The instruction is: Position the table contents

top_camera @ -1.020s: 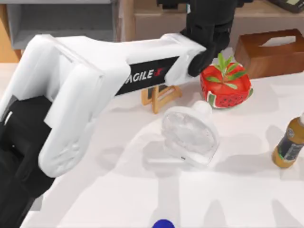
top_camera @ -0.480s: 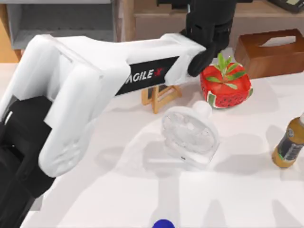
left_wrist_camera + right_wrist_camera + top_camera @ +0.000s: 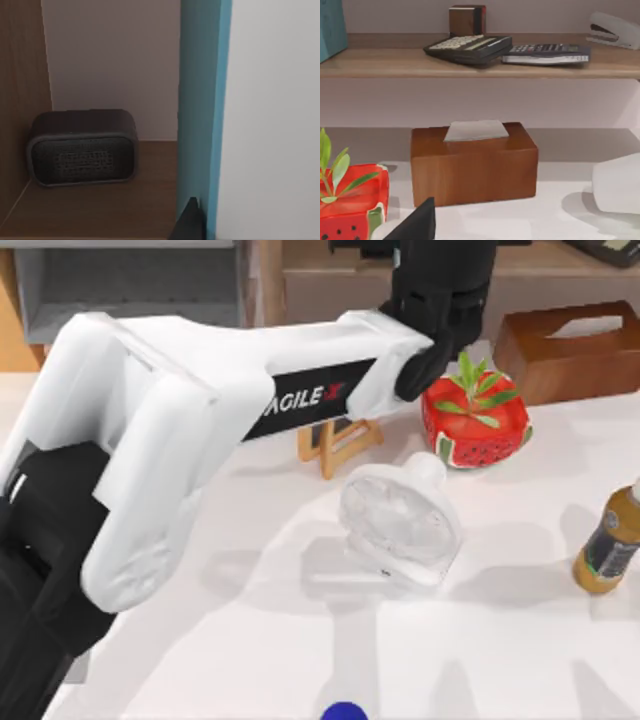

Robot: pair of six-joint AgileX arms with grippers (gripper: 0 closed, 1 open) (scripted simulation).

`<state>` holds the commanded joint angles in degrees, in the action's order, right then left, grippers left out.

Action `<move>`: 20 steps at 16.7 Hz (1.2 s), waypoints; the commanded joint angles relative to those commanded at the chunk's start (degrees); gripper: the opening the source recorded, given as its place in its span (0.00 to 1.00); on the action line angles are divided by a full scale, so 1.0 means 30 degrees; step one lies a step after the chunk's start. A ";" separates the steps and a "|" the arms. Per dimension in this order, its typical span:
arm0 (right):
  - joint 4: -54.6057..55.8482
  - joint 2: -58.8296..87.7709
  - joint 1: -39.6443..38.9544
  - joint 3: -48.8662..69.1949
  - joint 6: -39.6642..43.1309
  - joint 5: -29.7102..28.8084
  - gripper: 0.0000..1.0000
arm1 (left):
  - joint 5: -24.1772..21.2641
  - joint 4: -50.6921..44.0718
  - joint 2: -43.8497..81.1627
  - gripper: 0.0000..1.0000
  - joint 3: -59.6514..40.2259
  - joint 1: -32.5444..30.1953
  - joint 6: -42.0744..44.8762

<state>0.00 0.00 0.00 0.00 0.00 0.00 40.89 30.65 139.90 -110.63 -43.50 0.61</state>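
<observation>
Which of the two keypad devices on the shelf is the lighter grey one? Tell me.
The calculator lying flat nearer the stapler is the lighter grey one. The other, under the small brown block, is black with pale keys and tilted up.

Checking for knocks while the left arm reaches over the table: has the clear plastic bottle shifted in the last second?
No. The clear plastic bottle lies at the same spot, just below the watermelon planter and right of the wooden stand.

My left arm (image 3: 200, 410) stretches long and nearly level from the near left, its black wrist (image 3: 440, 300) at the far end.
</observation>
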 joint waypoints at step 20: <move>0.0000 0.0000 0.0000 0.0000 0.0000 0.0000 1.00 | 0.0406 0.1746 -0.5287 0.00 0.7116 -0.1919 0.2630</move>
<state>0.00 0.00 0.00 0.00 0.00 0.00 42.11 35.89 124.04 -89.28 -49.26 8.51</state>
